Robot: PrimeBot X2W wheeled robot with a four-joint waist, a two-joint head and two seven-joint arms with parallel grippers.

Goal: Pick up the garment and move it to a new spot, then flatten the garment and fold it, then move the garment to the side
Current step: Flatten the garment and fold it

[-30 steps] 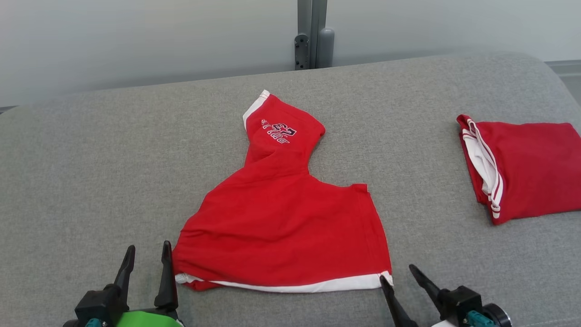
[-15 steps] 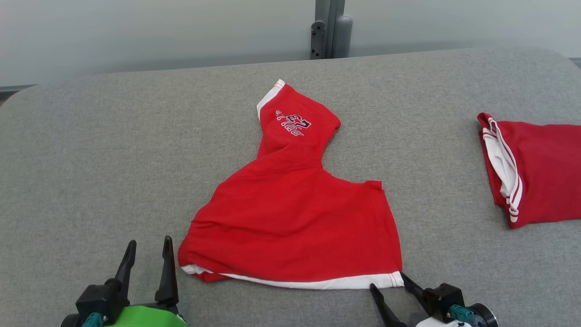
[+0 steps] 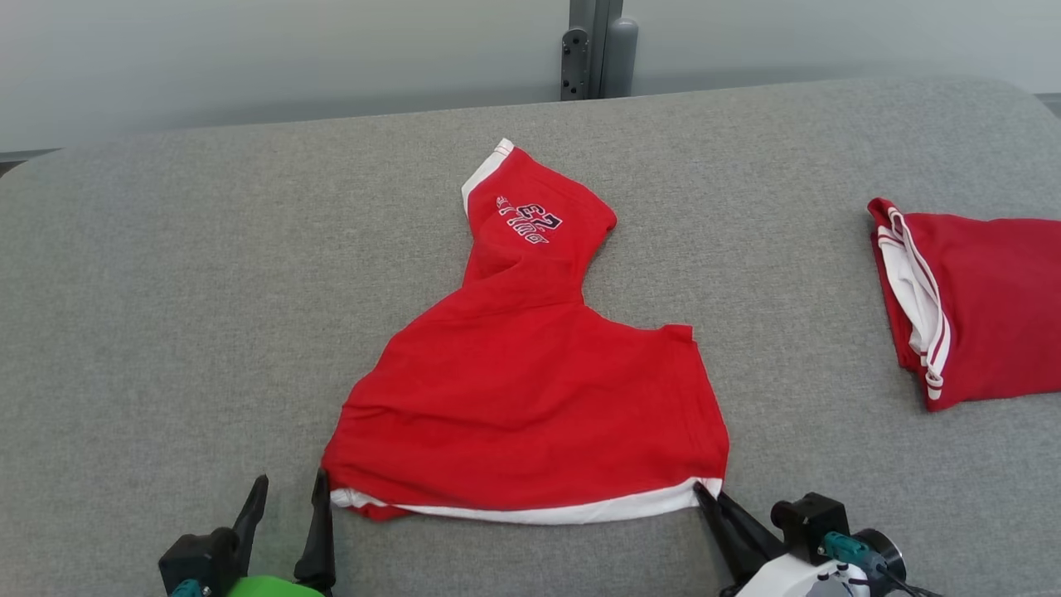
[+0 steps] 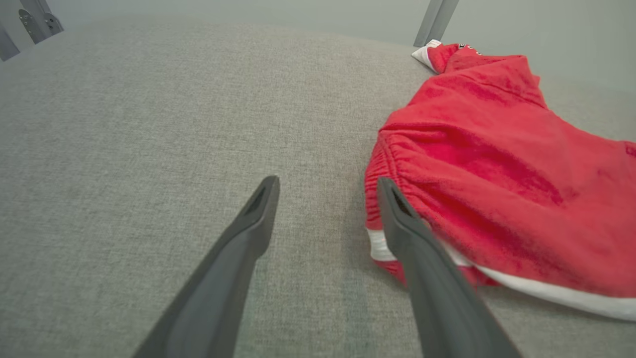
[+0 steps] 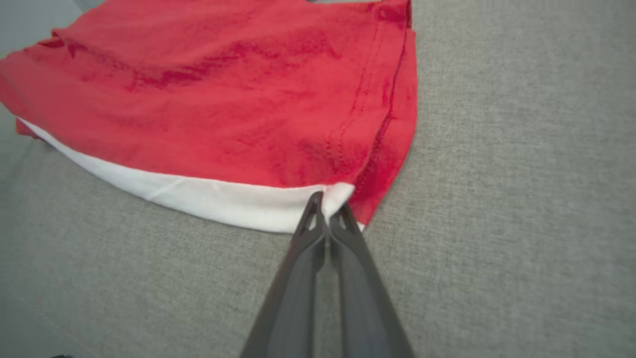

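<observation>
Jaws, left: at the near left of the head view, spread wide and holding nothing, both dark fingers [image 4: 243,238] pointing away over bare grey cloth. The inner finger stands just beside the gathered near-left corner of the garment [image 3: 530,398]; whether it touches cannot be told. Jaws, right: at the near right of the head view, closed tight, the two fingertips [image 5: 314,209] pressed together and pinching the near-right corner of the garment where the white band [image 3: 539,512] ends. Garment, red: lies on the desk [image 3: 166,290] near its middle and toward the near edge, between the two sets of jaws. Its broad lower part is mostly flat with shallow wrinkles, and the white band runs along the near edge from corner to corner; a stitched seam follows the right side. A narrower part reaches away toward the far edge, twisted over, and carries a dark and white printed emblem [image 3: 530,222] and a short white strip at its far tip. Desk: covered in grey woven fabric, with rounded far corners. Cloth, second [image 3: 986,307]: red with white striped trim, folded, at the right side of the desk, well apart from the garment and cut off by the edge of the head view. Post [image 3: 593,50]: grey metal, upright behind the far edge of the desk, against a pale wall.
</observation>
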